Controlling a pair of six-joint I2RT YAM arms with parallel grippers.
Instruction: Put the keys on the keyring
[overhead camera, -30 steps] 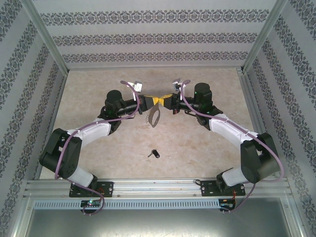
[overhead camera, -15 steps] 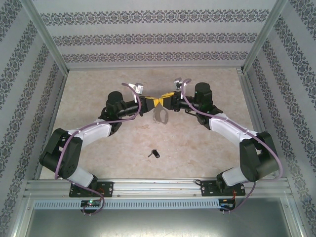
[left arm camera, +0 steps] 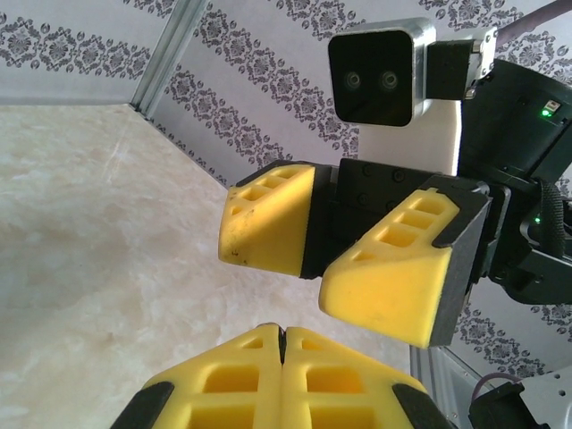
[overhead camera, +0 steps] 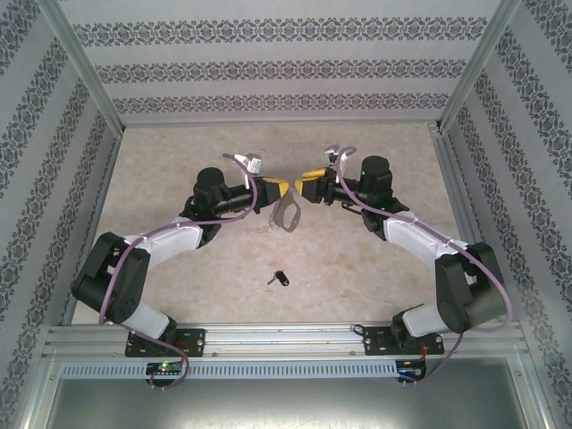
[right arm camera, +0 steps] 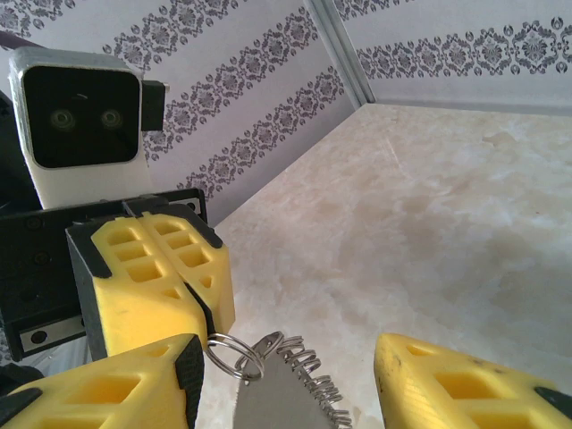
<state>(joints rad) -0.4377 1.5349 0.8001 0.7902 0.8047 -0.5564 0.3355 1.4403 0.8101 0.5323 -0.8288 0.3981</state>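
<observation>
Look to your left first: the left end effector [overhead camera: 278, 189] is up off the bench [overhead camera: 161, 170], near the middle, and it points to the right. Its two yellow fingers [left arm camera: 241, 380] are pressed tight together. They pinch the keyring [overhead camera: 288, 213] by the small wire ring at its top. You can see this best in the right wrist view, where the small ring sticks out from the seam between those fingers. The rest of the keyring hangs down below them, a grey loop with a curly strip along one side. Lower down, closer to the arm bases, the key [overhead camera: 280, 278] lies alone on the bench. It is small and dark, and it is well apart from the keyring and from both arms. Now look to your right: the right end effector [overhead camera: 301, 189] faces the left one, tip to tip and very near. Its fingers [right arm camera: 465, 389] are spread apart and grip nothing. In the right wrist view the keyring hangs between them, with a clear gap on the right side. On the left side the small ring is just beside the finger, and you cannot tell if they touch.
</observation>
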